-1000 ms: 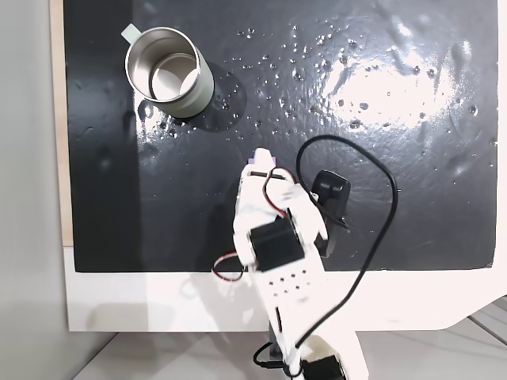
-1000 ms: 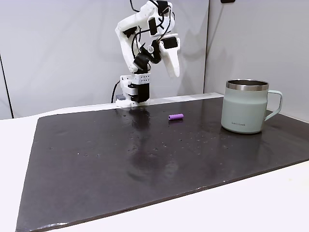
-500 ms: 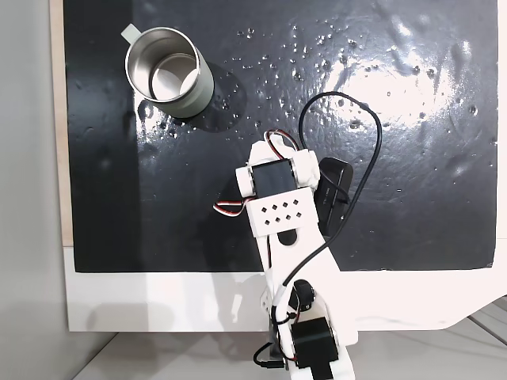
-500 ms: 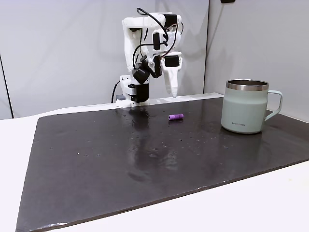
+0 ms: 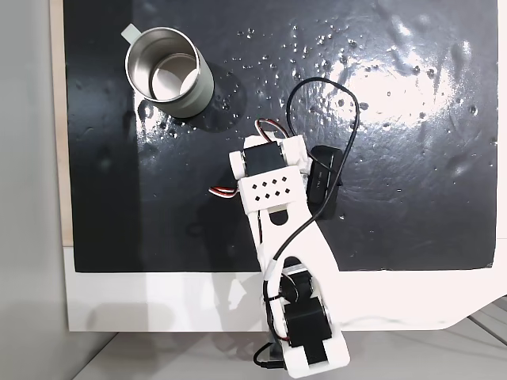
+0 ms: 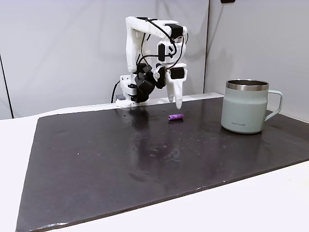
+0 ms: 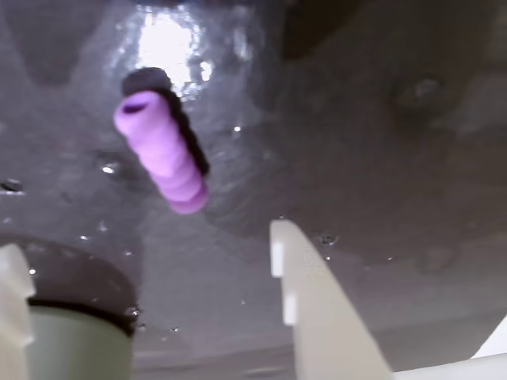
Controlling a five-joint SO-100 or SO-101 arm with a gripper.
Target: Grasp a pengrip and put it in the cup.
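- Gripper (image 6: 176, 103) points down, fingers parted, holding nothing, tips above the black mat (image 6: 120, 159).
- Pengrip (image 7: 161, 150) lies on the mat just beyond the fingertips, untouched.
- Cup (image 6: 245, 106) stands upright, well apart to the gripper's side.

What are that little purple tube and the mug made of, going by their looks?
The tube looks like soft matte rubber: ribbed, hollow-ended, no sharp glints, though plastic is possible. The mug seems to be steel: a shiny brushed inside and bare metal rim, with a pale grey-green coating, probably paint, on the outside.
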